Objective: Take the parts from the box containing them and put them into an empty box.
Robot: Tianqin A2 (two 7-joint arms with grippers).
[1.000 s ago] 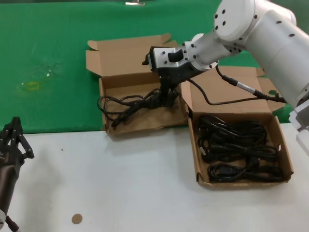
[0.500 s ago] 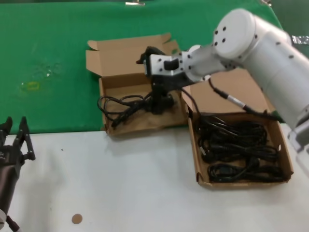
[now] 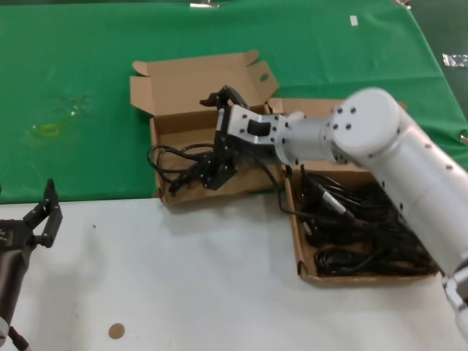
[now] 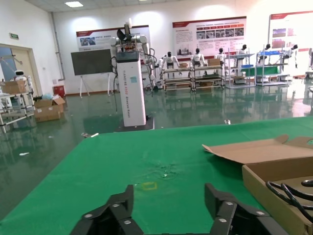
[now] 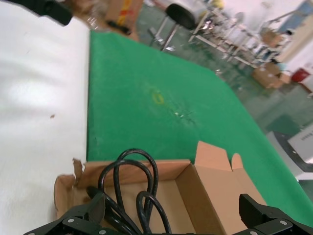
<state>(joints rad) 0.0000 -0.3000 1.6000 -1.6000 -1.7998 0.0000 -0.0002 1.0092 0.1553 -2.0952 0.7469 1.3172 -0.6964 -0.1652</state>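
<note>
The worn cardboard box (image 3: pixel 156 146) with the oval-holed lid flap sits on the green cloth and holds one coiled black cord (image 3: pixel 175 157). My right gripper (image 3: pixel 218 174) is just above this box, open, its fingers spread wide on either side of the cord's loops (image 5: pixel 142 196). To the right, the neat-lipped box (image 3: pixel 365 278) holds several black cords (image 3: pixel 344 257); my right arm crosses over it and hides its back right part. At the table's near left, my left gripper (image 3: pixel 40 219) stands open and holds nothing.
Green cloth (image 3: pixel 88 95) covers the far half of the table, and white tabletop (image 3: pixel 183 278) the near half. A small brown disc (image 3: pixel 116 330) lies near the front edge. The worn box's lid (image 3: pixel 190 84) stands open behind it.
My right gripper has moved left above the worn box, and the arm has dropped across the other box. My left gripper's fingers have spread.
</note>
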